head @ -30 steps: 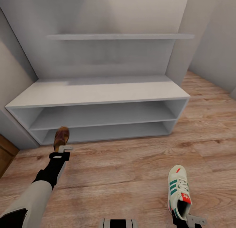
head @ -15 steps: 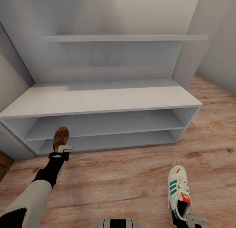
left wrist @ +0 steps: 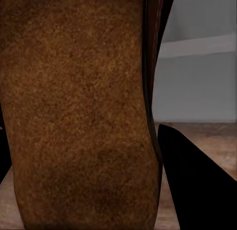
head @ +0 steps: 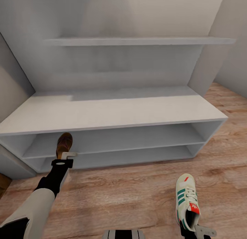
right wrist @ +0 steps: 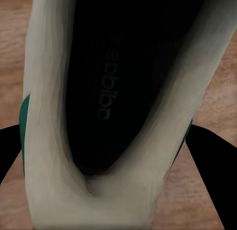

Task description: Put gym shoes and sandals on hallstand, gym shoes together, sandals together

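Carrying to the rack: left gripper clamped on a sandal at 9 o'clock, right gripper gripping a sneaker at 5. Next: lift, set each down.

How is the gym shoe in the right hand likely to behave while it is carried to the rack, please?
The gym shoe probably stays stiff: it juts out from the right hand without sagging. Held at the heel, it may pivot or droop. It seems light.
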Controlling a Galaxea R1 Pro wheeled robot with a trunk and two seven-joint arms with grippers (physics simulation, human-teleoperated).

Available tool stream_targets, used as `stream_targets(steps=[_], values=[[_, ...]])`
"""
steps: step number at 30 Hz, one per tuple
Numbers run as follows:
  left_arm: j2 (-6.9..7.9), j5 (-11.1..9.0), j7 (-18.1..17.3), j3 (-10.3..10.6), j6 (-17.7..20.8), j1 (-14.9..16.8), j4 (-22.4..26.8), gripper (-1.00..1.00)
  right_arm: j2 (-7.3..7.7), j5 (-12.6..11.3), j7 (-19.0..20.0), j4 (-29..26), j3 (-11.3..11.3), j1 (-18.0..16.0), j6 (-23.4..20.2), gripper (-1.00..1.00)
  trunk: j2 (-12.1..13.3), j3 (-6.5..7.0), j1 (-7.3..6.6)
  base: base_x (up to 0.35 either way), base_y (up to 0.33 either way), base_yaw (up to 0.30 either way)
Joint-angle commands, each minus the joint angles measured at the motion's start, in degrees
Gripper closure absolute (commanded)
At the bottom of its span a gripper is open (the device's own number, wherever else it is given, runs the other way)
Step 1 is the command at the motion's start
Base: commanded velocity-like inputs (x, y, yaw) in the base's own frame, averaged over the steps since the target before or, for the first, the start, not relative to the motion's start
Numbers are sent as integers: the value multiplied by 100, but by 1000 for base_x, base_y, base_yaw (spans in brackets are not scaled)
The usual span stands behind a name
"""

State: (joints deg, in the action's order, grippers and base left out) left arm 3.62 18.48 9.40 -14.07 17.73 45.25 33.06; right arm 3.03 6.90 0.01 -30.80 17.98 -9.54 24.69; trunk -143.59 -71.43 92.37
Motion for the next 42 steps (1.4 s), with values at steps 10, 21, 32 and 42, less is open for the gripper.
stream_targets(steps=[10,21,32,42], values=[[-11,42,-8,-6,33,2,51,100,-4,57,8,4,30,-4,19,100,-1,-4,-1,204,4,0],[12,42,-8,-8,34,2,60,100,-4,57,8,4,30,-4,19,100,-1,-4,-1,154,0,0],[27,42,-8,-8,30,-8,60,100,-4,57,8,5,30,-4,19,100,-1,-4,-1,129,0,0],[32,50,0,-8,37,10,60,-100,-4,57,8,6,30,-4,19,100,-1,-4,-1,2,0,0]])
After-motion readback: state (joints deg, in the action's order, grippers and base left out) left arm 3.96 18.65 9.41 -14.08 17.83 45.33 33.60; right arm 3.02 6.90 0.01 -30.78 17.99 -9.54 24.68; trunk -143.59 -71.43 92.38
